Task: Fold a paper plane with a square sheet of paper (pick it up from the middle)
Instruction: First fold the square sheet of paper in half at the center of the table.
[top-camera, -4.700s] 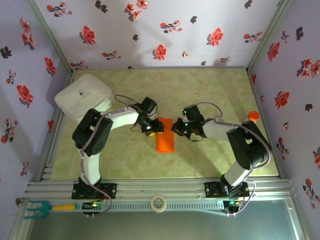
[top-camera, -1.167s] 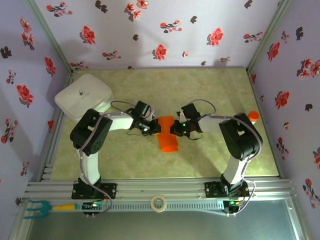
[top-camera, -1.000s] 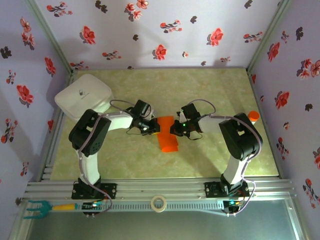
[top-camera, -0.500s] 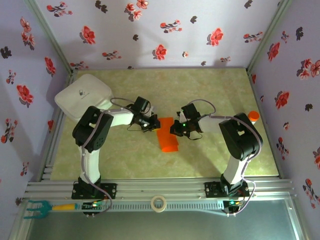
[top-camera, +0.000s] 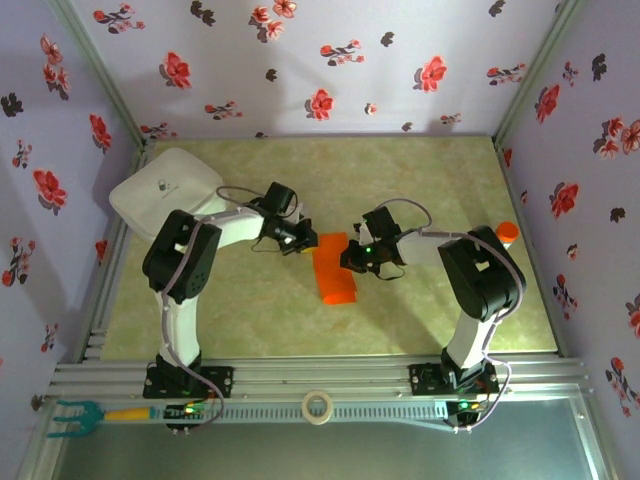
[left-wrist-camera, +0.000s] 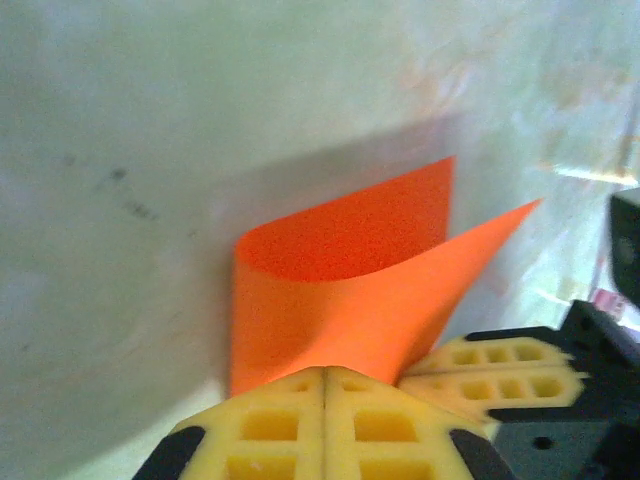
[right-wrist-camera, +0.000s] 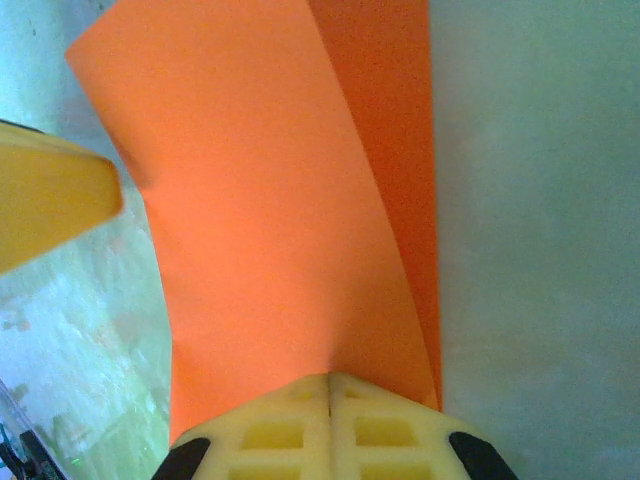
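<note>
Green marbled table (top-camera: 420, 310), floral walls (top-camera: 330, 60). Orange square sheet of paper (top-camera: 335, 275) doubled over, top bowed; left fingers (left-wrist-camera: 260, 435), right fingers (right-wrist-camera: 270, 435) closed.

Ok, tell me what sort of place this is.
Probably a robot test booth: flowered wall panels box in a green table, with an aluminium rail along its near edge.

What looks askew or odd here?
The square sheet of paper looks askew: its upper layer slants off the lower one and bows up instead of lying flat, pinched in the shut right claw.
</note>
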